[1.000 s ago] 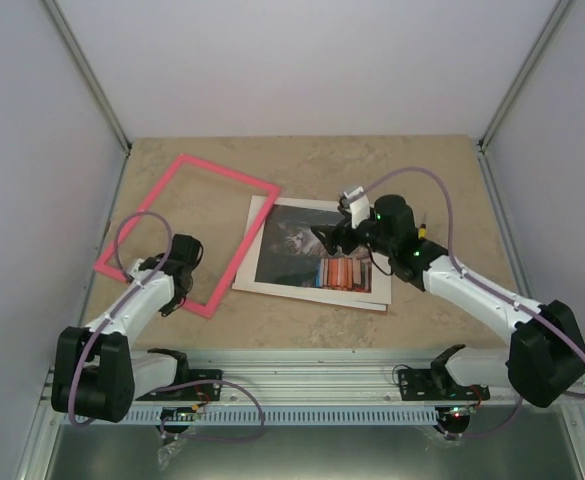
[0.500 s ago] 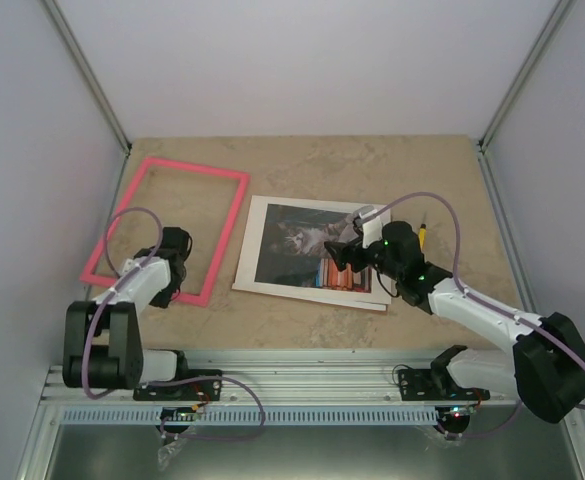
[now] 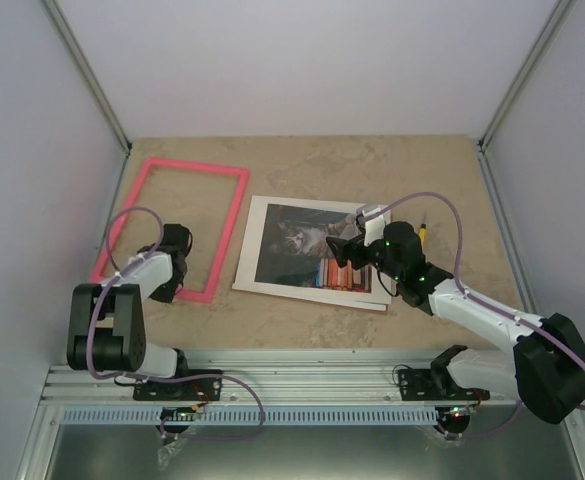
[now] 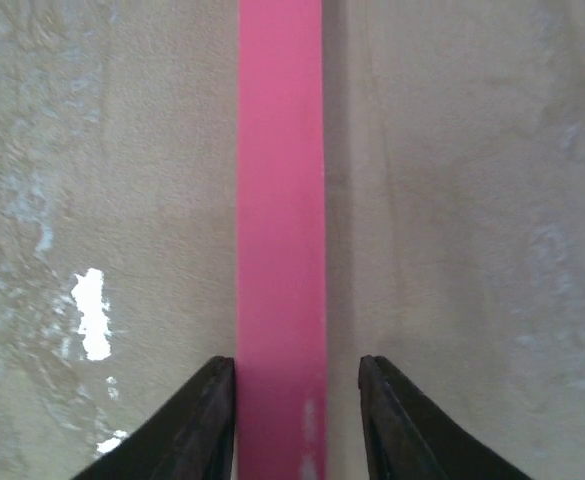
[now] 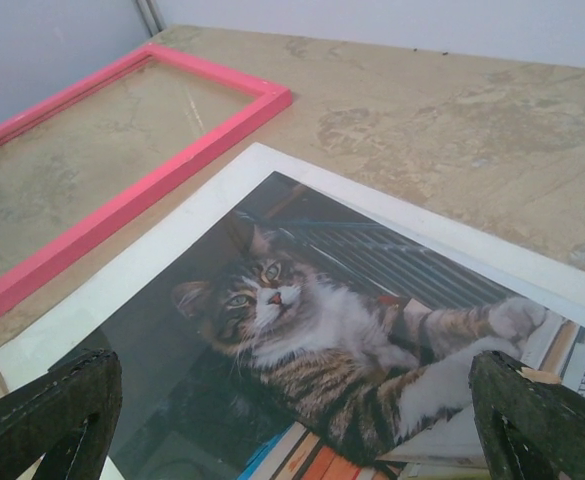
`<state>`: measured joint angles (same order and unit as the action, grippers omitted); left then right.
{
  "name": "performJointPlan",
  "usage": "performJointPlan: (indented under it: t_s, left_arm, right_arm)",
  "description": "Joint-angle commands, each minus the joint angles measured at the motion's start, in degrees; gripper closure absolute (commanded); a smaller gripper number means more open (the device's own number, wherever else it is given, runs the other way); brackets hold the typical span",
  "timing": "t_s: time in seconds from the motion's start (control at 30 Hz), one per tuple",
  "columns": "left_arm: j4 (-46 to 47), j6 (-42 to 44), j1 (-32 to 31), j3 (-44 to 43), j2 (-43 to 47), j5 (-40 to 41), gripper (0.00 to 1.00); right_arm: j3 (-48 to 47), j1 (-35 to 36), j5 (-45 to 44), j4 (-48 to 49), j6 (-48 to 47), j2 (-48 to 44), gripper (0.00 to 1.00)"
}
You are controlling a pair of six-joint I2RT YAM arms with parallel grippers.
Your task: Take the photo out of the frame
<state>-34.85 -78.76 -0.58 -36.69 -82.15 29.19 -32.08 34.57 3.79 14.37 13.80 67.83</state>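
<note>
The pink frame (image 3: pixel 230 230) lies flat and empty on the left of the table. In the left wrist view its rail (image 4: pixel 280 200) runs straight between the jaws. My left gripper (image 3: pixel 169 288) (image 4: pixel 297 420) stands astride the near rail, slightly open, with a small gap at the right finger. The cat photo (image 3: pixel 307 245) (image 5: pixel 302 330) lies right of the frame (image 5: pixel 142 190) on a white sheet (image 3: pixel 312 293). My right gripper (image 3: pixel 344 250) (image 5: pixel 307 400) hovers wide open over the photo's right part, holding nothing.
A small yellow object (image 3: pixel 424 232) lies on the table right of the photo. Grey walls close in the table at the left, back and right. The arms' bases sit on the metal rail (image 3: pixel 302 385) at the near edge.
The left arm swung the frame to the left, clear of the photo, and laid it square; its jaws have loosened. The right gripper drew back and lower over the photo.
</note>
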Motion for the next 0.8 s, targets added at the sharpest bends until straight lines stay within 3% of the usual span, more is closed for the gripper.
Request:
performJointPlan:
  t_s: [0.0,0.23,0.33,0.47,0.77]
  left_arm:
    - [2.6,-0.3,0.4,0.0,3.2,0.8,0.56]
    - [2.4,5.2,0.4,0.6,8.8,1.2,0.33]
    - [5.1,12.7,0.4,0.6,11.4,-2.8,0.2]
    - [6.7,18.8,0.3,-0.1,13.6,-8.0,0.13]
    - [8.0,21.1,-13.6,-3.4,17.8,-12.2,0.02]
  right_arm:
    - [0.2,-0.1,-1.5,1.0,0.3,0.4,0.05]
    - [0.0,-0.1,-2.3,-0.9,0.6,-0.9,0.03]
    - [-0.6,-0.3,-2.0,-3.6,1.0,-1.2,0.03]
    - [-1.5,-0.3,-2.0,-7.8,2.5,-1.4,0.03]
    - [-0.8,-3.2,-2.7,-18.8,8.7,-2.4,0.02]
